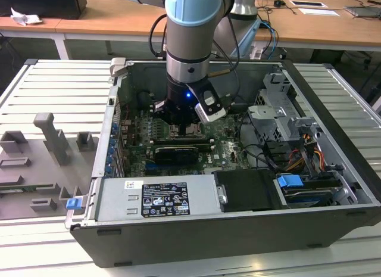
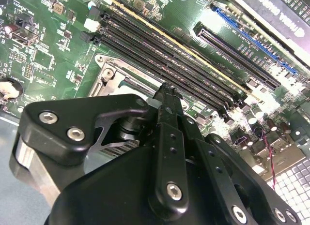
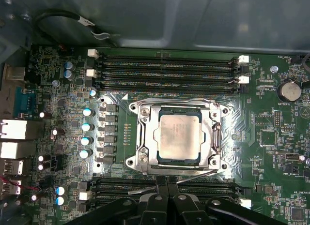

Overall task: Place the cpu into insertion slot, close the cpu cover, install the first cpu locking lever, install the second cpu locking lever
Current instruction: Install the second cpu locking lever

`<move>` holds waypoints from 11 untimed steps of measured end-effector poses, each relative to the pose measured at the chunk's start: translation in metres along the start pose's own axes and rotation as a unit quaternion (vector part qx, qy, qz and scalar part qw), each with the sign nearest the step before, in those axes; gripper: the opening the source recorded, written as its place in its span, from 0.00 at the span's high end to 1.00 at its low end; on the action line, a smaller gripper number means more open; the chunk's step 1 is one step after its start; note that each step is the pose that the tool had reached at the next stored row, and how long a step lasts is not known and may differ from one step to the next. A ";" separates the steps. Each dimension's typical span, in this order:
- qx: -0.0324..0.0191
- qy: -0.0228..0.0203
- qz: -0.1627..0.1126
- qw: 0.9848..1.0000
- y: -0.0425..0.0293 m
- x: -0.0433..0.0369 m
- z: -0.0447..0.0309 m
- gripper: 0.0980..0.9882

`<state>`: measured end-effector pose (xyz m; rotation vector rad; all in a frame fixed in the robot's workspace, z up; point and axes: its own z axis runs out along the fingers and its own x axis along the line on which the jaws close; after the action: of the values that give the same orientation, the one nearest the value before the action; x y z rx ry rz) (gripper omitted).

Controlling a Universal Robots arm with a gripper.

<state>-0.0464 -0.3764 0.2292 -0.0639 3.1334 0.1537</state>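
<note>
In the first wrist view the cpu (image 3: 177,136) lies flat in the insertion slot (image 3: 133,161), its pale metal face showing through the window of the cpu cover (image 3: 143,136), which is down over it. One locking lever (image 3: 179,100) runs along the socket's far edge. A second lever (image 3: 140,189) slants across the near edge, its handle end lifted off the board. My gripper (image 3: 167,182) is shut, its tips right at that slanted lever. The second wrist view has the gripper (image 2: 167,89) beside the socket's corner (image 2: 109,72). In the exterior view the gripper (image 1: 181,127) reaches down inside the open computer case.
Long black memory slots (image 3: 164,70) flank the socket on both sides. A row of blue capacitors (image 3: 87,133) stands beside it. In the exterior view a graphics card (image 1: 175,153), the power supply (image 1: 155,196) and a drive cage (image 1: 277,110) crowd the case.
</note>
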 end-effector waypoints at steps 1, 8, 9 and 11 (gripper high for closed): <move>0.000 0.000 0.000 1.000 0.0000 0.0000 0.0000 0.99; -0.015 0.000 -0.003 1.000 -0.0027 0.0150 0.0022 0.99; -0.017 0.000 -0.003 1.000 -0.0032 0.0170 0.0032 0.99; -0.018 0.000 -0.005 1.000 -0.0049 0.0205 0.0098 0.99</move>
<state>-0.0667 -0.3811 0.2189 -0.0789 3.1296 0.2102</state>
